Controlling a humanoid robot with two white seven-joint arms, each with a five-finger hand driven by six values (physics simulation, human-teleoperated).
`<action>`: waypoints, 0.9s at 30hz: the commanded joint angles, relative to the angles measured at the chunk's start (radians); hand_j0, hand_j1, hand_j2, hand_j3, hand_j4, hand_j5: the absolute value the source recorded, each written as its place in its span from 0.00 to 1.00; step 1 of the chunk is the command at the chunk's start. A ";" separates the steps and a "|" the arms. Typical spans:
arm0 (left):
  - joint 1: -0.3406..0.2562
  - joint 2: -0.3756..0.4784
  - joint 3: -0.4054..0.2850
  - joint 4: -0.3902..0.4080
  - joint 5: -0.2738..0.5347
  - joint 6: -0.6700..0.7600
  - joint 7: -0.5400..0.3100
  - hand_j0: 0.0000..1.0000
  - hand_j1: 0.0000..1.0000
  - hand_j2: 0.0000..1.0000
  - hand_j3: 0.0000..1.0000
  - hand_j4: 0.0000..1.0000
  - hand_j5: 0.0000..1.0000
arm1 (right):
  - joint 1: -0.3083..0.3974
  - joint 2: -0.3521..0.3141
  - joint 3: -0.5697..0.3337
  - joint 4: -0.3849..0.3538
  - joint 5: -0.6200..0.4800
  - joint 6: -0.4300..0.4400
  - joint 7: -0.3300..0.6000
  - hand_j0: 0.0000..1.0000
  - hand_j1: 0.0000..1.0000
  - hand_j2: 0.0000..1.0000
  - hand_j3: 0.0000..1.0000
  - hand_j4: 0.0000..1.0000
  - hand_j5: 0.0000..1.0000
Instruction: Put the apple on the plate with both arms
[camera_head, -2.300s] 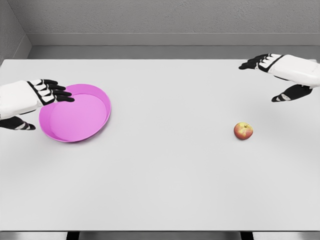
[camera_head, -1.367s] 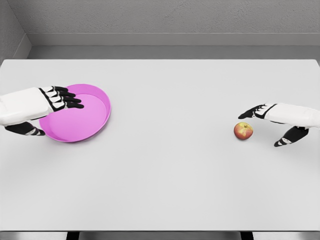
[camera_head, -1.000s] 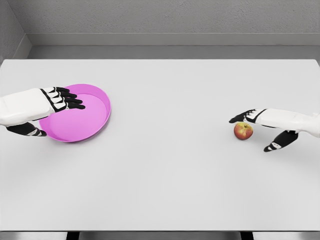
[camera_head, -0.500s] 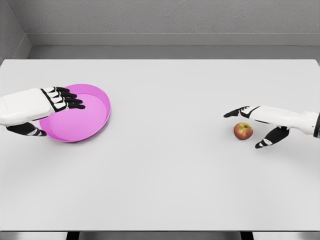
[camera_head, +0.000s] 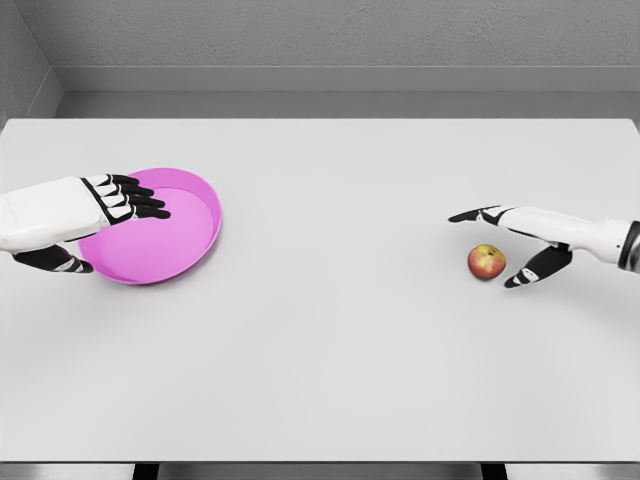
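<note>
Table (camera_head: 330, 340): white, fills most of the frame; grey wall strip along the top edge.
Apple (camera_head: 487, 262): red-yellow, sits on the table at mid right, well apart from the plate. Nothing lifts it; it rests on the tabletop w/ a small shadow under it.
Plate (camera_head: 190, 235): pink, round, raised rim, at mid left of the frame. Inside looks bare apart from the fingers over it.
Right hand (camera_head: 515, 240): comes in from the right edge, arm stretched low over the table. Released, fingers spread; nothing in its grasp.
R fingers (camera_head: 470, 215): long ones reach left, passing above and beyond the apple in the picture, tips up-left of it.
R thumb (camera_head: 530, 270): black, hangs just beside the apple on its right. Can't tell if it touches the skin; looks like a sliver of gap.
Apple vs. R hand: fruit lies in the open span btw. fingers and thumb, not closed on.
Left hand (camera_head: 85, 215): comes in from the left edge, palm down, over the plate's left side.
L fingers (camera_head: 135, 197): black tips, straight and relaxed, over the plate's upper-left part; gripping nothing that I can see.
L thumb (camera_head: 55, 262): dark, tucked below the hand, at the plate's left rim; contact w/ the rim not clear.
</note>
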 joint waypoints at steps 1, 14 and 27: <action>0.000 0.000 0.000 0.000 0.006 0.002 0.000 1.00 1.00 1.00 1.00 1.00 1.00 | 0.000 -0.005 -0.002 0.002 -0.004 0.002 0.000 1.00 1.00 1.00 1.00 1.00 1.00; -0.002 0.003 0.000 0.001 0.006 0.002 0.000 1.00 1.00 1.00 1.00 1.00 1.00 | 0.006 -0.004 0.004 0.002 0.053 0.002 0.000 1.00 1.00 1.00 1.00 1.00 1.00; -0.002 0.003 0.000 0.001 0.006 0.002 0.000 1.00 1.00 1.00 1.00 1.00 1.00 | 0.003 -0.002 0.004 0.002 0.056 0.002 0.000 0.95 0.95 0.95 0.95 0.95 0.95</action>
